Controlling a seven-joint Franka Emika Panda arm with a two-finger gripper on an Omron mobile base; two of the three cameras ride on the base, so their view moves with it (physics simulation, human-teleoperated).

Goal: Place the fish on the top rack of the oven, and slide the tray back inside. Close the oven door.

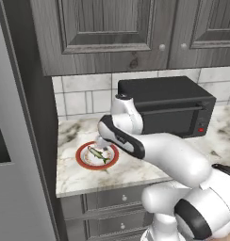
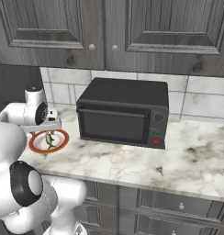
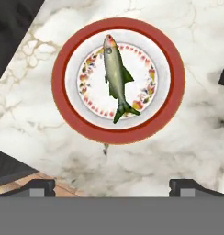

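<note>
Nearest the base cameras, one white arm (image 1: pixel 183 164) bends in from the lower edge and reaches left over the marble counter (image 1: pixel 135 172), its wrist hanging above the plate.

Two dark grey wall cabinet doors (image 2: pixel 132 27) run across the top of the right base view, each with one small round knob, above a band of pale tiles. Below the counter edge sit grey drawers (image 1: pixel 117 197) with small knobs.

One black countertop oven box (image 2: pixel 125 112) stands on the counter against the tiles, with a dark glass front, a bar handle along the top of the front and a red dot low on its right side. It sits just right of the plate, apart from it.

One round plate (image 3: pixel 63 82) lies flat on the marble near the counter's left end: a red rim, a white centre and a ring of small coloured marks.

One fish (image 3: pixel 116 75) lies on the middle of the plate, grey-green and slender, with nothing touching it.

One pincer (image 3: pixel 111 187) hangs above the plate, its two dark fingertips (image 3: pixel 38 187) spread wide apart, holding nothing and clear of both plate and fish
</note>
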